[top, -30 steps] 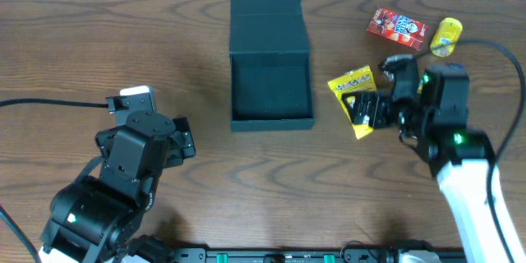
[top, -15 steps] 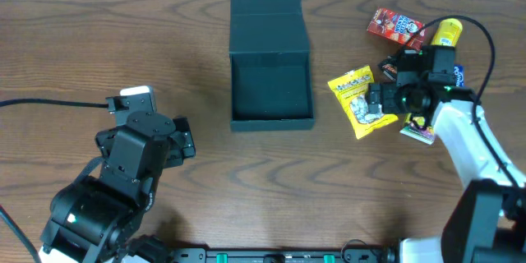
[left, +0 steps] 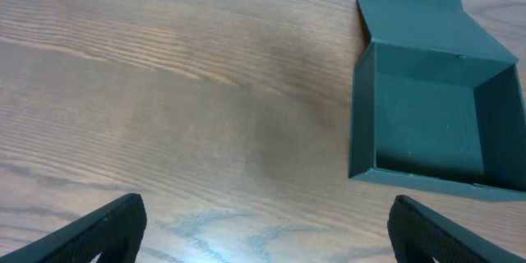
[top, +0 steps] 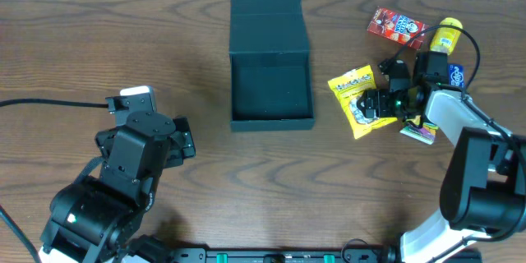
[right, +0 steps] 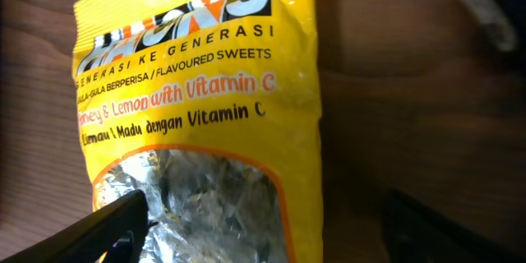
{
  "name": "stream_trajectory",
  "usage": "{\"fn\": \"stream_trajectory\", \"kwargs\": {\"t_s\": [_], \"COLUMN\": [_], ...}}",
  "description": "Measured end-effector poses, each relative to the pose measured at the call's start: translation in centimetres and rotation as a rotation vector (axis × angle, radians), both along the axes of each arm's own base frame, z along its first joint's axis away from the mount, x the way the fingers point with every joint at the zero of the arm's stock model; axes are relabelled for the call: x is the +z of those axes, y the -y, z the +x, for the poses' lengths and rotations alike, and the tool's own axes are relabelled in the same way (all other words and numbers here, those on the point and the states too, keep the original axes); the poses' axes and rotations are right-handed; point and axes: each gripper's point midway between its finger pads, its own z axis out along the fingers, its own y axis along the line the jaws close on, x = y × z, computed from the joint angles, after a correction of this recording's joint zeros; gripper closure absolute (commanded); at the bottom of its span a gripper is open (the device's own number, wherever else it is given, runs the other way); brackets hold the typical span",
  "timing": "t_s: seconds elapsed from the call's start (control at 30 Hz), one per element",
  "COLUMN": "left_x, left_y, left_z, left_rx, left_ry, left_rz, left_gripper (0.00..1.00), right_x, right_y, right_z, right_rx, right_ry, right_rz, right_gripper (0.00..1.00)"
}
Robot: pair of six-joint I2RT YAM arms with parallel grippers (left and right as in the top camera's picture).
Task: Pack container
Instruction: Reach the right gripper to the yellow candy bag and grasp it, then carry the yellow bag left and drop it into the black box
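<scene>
Your right gripper [top: 362, 107] sits low over the yellow sweets packet [top: 349, 82], its jaws spread apart. In the wrist view 1 fingertip [right: 115, 223] shows at the packet's lower left edge and the other well out over bare wood to the right, so nothing is clamped. You can read "Honey & Lemon with Vitamin C" on the packet, and its clear window shows foil-wrapped sweets.

The container [top: 271, 90] stands at 12 o'clock from the middle of the table [top: 99, 41], with its flap lid [top: 267, 18] folded back flat toward 12 o'clock and only its dark floor showing inside. The packet lies just beside it at 3 o'clock, apart from its wall.

Your left gripper [top: 182, 138] hangs at 8 o'clock from the container, well apart from it, jaws wide and holding nothing; its camera shows only wood grain and the box at 2 o'clock.

At 1 o'clock from the packet lie a red carton [top: 396, 26] and a yellow bottle [top: 446, 34].
</scene>
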Motion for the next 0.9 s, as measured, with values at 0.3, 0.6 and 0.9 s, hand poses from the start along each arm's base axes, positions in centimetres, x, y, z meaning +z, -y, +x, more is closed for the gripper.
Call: {"fn": "stream_trajectory", "kwargs": {"t_s": [0.3,0.6,0.9], "left_x": [0.0,0.0,0.0], "left_y": [0.0,0.0,0.0], "left_z": [0.0,0.0,0.0], "left_rx": [0.000,0.001,0.000], "left_ry": [0.000,0.001,0.000], "left_rz": [0.000,0.000,0.000], "left_gripper": [0.05,0.05,0.05], "right_x": [0.3,1.3,4.1], "right_y": [-0.8,-1.6,-3.0], "right_z": [0.2,0.7,1.0], "right_rx": [0.027,0.040,0.025], "right_ry": [0.013,0.034,-0.011], "right_rz": [0.043,0.097,0.194], "right_gripper": [0.83,0.99,0.99]}}
